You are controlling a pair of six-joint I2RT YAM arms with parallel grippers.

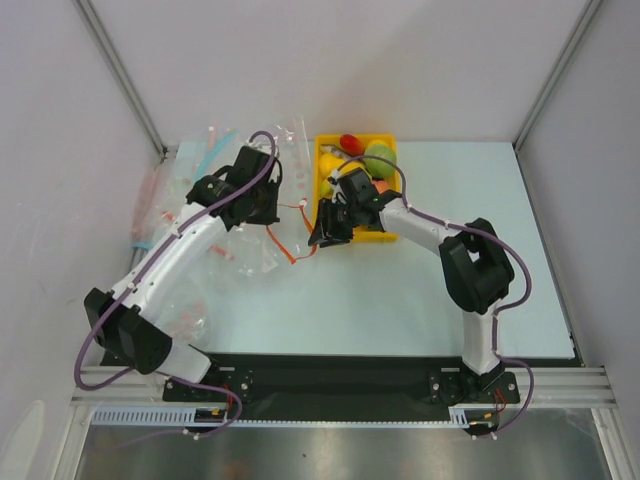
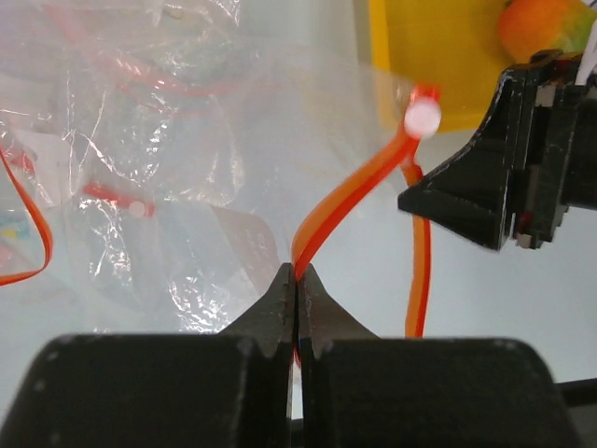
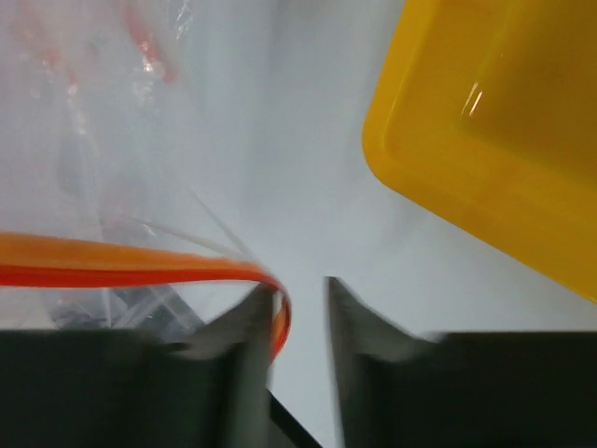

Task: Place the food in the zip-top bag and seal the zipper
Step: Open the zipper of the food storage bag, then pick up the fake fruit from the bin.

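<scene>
Top external view is giving you the table [image 1: 400, 300] first, with the yellow tray [image 1: 383, 238] sitting at its far middle. The food [image 1: 378, 160] is lying inside that tray, none of it bagged yet. The zip-top bag [image 1: 250, 250] is lying crumpled just left of the tray, around the left arm's wrist.

The zipper [image 1: 291, 256] is running as a red strip from the bag toward the tray's near left corner. Its long axis is stretching from far to near, across the line between your two grippers.

The left gripper [image 2: 297, 280] is pinching that strip, its fingers pressed together on it. The right gripper [image 3: 300, 291] is sitting midway along the strip's right side, just beside the tray corner. Its jaws are standing apart with a gap showing, and the strip is lying against the inner face of one finger, not clamped.

Your right arm is the nearer one to the food, which is lying just beyond it. Any pull to open the mouth is probably going across that strip, not along it.
</scene>
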